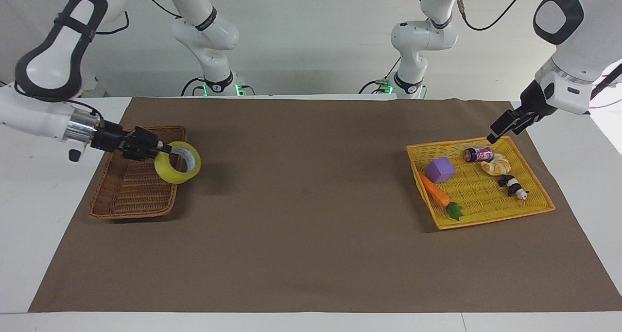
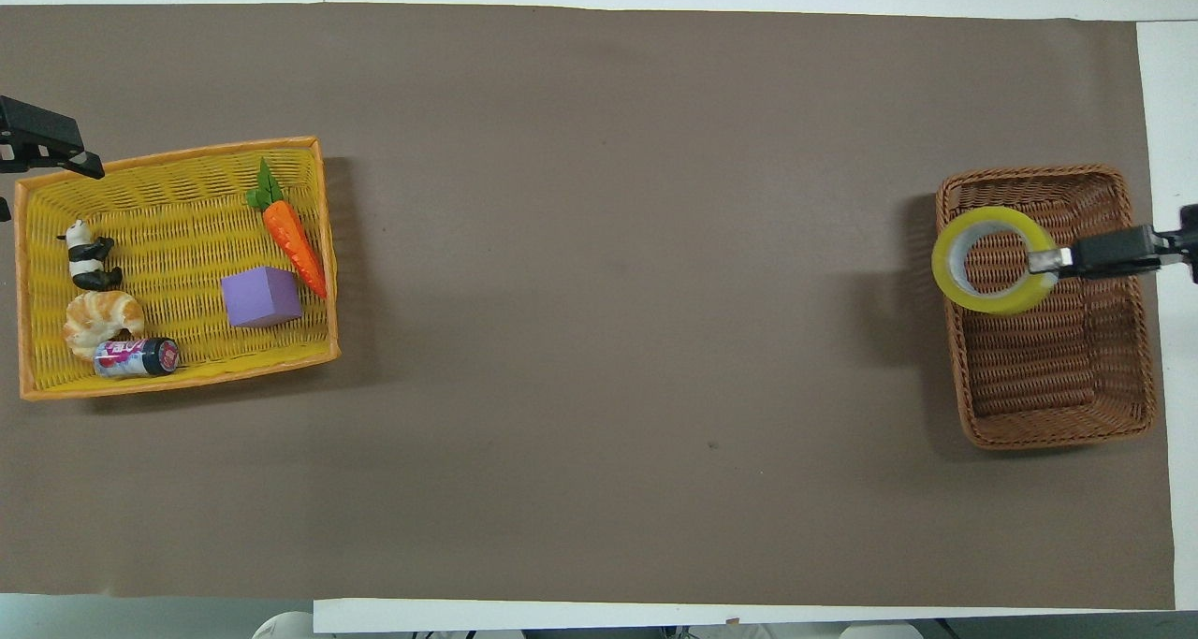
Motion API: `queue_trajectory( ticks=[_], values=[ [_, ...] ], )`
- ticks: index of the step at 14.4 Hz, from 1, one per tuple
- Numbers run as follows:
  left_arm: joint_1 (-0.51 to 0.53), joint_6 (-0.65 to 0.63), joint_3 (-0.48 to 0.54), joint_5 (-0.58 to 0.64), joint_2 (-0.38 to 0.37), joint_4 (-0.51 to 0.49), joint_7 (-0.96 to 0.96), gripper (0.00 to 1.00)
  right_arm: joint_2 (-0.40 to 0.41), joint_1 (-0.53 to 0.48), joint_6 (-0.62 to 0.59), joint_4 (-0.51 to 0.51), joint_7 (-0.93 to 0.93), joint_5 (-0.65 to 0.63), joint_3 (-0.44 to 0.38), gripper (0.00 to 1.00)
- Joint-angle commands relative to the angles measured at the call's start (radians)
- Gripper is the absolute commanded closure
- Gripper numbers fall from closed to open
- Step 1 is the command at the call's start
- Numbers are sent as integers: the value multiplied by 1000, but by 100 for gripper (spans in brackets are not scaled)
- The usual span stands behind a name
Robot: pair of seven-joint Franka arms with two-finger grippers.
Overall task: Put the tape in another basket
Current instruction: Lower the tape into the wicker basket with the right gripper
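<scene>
Right gripper [image 1: 163, 149] is clamping the tape [image 1: 178, 162] by the wall of the ring, one finger on each flat side, and holding it up in the air over the brown basket [image 1: 127, 196]. The roll is hanging off the fingertips, out past the end of the gripper, over the basket's rim on the side toward the middle of the table; from overhead the ring [image 2: 996, 259] is sitting mostly over the basket [image 2: 1058, 377], at the part farther from the robots. Tape isn't touching the weave. Left gripper [image 1: 504, 126] is hovering by the corner of the yellow tray [image 1: 534, 208], fingers parted, gripping nothing. Tray is carrying a purple block [image 1: 440, 170], carrot [image 1: 436, 192], can [image 1: 478, 154], croissant [image 1: 496, 165] and panda toy [image 1: 513, 186].
</scene>
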Motion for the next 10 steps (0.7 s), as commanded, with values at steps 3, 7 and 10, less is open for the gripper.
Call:
queue_trajectory(
  ticks=[3, 7, 10],
  values=[
    [-4, -111, -15, 83, -9, 46, 11, 0, 34, -110, -33, -2, -181, -114, 19, 100],
    [5, -97, -12, 112, -26, 14, 11, 0, 59, -116, 13, -57, -262, -122, 19, 100],
    [9, -102, -7, 112, -26, 14, 5, 0, 86, -110, 62, -75, -301, -122, 21, 100]
  ],
)
